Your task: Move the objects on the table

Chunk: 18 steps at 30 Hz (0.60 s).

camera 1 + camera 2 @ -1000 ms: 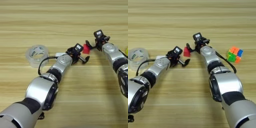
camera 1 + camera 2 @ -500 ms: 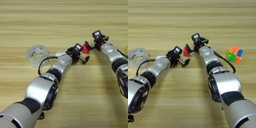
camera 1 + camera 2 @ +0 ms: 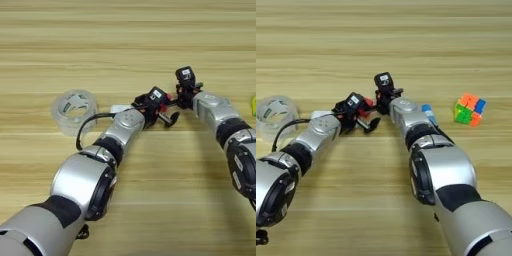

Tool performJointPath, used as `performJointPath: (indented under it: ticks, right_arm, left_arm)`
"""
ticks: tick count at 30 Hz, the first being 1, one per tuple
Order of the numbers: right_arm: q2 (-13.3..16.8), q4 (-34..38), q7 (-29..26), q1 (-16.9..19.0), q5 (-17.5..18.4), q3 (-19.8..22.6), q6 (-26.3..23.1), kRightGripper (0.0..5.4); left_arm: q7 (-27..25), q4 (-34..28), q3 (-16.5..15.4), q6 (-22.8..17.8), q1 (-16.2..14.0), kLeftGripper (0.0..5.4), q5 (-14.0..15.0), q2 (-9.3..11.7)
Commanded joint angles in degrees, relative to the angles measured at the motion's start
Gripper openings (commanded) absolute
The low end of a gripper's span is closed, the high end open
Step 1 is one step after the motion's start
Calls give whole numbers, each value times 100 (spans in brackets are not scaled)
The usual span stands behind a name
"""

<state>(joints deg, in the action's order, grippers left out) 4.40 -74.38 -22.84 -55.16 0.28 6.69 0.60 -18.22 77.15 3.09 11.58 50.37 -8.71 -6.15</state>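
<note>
— While both arms meet mid-table, what has the left gripper [image 3: 367, 119]?
— Its fingers are spread, the red cube [image 3: 367, 103] touching them. The right gripper [image 3: 382, 95] stands open, just right of the cube.
— Room?
— The tape roll [image 3: 74, 106] lies left, the colourful cube [image 3: 469, 109] right; the far table [image 3: 100, 40] is bare wood.

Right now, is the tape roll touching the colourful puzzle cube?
Apart. The right eye view shows the tape roll at the far left and the puzzle cube far right, both arms between them.
</note>
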Motion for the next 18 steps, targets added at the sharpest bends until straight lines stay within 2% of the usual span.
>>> performJointPath:
  ticks: [1,12,18]
  right_arm:
    - [13,-75,-13,254,-60,-51,-223,536]
    - [185,159,143,233,-89,-71,78,536]
    - [327,725,350,310,-83,-105,432,536]
  left_arm:
    - [-5,-1,-6,-41,28,540,-63,-27]
    - [-21,-3,-11,-36,22,540,-60,-4]
    - [-27,-3,-13,-33,19,540,-60,6]
